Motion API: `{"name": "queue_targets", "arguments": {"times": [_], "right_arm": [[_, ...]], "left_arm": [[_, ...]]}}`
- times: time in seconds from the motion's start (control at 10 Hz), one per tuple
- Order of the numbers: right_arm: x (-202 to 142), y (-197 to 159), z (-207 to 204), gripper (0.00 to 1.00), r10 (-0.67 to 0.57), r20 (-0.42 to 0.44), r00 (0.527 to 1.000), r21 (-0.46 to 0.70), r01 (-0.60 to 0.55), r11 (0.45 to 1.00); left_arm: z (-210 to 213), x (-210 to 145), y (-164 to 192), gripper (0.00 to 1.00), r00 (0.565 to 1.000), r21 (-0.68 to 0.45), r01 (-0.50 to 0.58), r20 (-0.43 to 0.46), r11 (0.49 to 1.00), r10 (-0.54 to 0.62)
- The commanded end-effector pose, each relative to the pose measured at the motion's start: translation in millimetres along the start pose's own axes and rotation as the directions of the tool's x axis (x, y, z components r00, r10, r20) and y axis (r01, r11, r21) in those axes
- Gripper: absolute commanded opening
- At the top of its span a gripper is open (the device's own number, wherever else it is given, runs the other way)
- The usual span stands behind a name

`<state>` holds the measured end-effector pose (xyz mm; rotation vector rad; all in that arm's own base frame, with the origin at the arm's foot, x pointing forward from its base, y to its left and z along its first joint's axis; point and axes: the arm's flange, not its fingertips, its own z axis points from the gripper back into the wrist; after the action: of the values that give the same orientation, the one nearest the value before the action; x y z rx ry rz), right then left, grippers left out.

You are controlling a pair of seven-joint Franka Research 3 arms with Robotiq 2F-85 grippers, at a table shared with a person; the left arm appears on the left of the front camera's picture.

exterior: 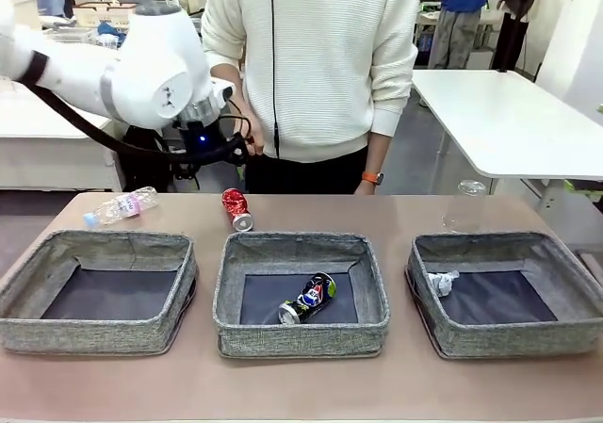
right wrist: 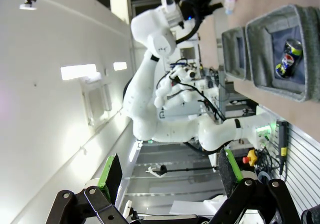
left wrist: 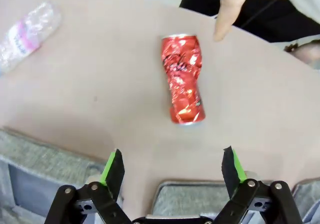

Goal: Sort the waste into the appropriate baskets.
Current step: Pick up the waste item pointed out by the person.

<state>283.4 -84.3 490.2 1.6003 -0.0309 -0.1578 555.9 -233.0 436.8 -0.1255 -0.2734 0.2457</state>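
Observation:
A crushed red can (left wrist: pixel 182 79) lies on the table just beyond the middle basket (exterior: pixel 301 329); it is also in the front view (exterior: pixel 236 208). My left gripper (left wrist: pixel 172 166) hangs open above it, jaws wide, nothing between them. A person's finger (left wrist: pixel 227 14) points at the can's far end. A clear plastic bottle (exterior: pixel 121 206) lies behind the left basket (exterior: pixel 94 333). A dark can (exterior: pixel 308 299) rests in the middle basket, and a white paper wad (exterior: pixel 441 282) in the right basket (exterior: pixel 499 333). My right gripper (right wrist: pixel 170 171) is open and empty, off the table, turned sideways.
The person stands at the table's far edge, behind the red can. A clear plastic piece (exterior: pixel 462 206) sits beyond the right basket. My left arm (exterior: pixel 160 65) reaches in from the upper left over the far side of the table.

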Motion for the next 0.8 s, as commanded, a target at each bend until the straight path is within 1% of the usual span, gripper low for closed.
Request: {"name": "queue_targets", "arguments": {"times": [0.0,0.2,0.3,0.4,0.6,0.7], "right_arm": [[1,2,0,1.0,0.02,-0.003,1.0,0.017,-0.02,1.0],[1,2,0,1.0,0.02,-0.003,1.0,0.017,-0.02,1.0],[1,2,0,1.0,0.02,-0.003,1.0,0.017,-0.02,1.0],[1,2,0,1.0,0.02,-0.003,1.0,0.017,-0.02,1.0],[1,2,0,1.0,0.02,-0.003,1.0,0.017,-0.02,1.0],[1,2,0,1.0,0.02,-0.003,1.0,0.017,-0.02,1.0]], "left_arm": [[-23,7,-17,1.0,0.999,-0.039,-0.01,0.043,0.999,0.011],[-46,8,-15,1.0,0.997,-0.075,-0.03,0.064,0.997,0.035],[-57,9,-12,1.0,0.99,-0.053,-0.063,0.122,0.997,0.069],[-67,6,-10,1.0,0.991,-0.076,-0.069,0.114,0.995,0.077],[-92,6,-9,1.0,0.98,-0.049,-0.101,0.166,0.994,0.108],[-102,7,-10,1.0,0.982,-0.06,-0.103,0.15,0.993,0.111]]}}
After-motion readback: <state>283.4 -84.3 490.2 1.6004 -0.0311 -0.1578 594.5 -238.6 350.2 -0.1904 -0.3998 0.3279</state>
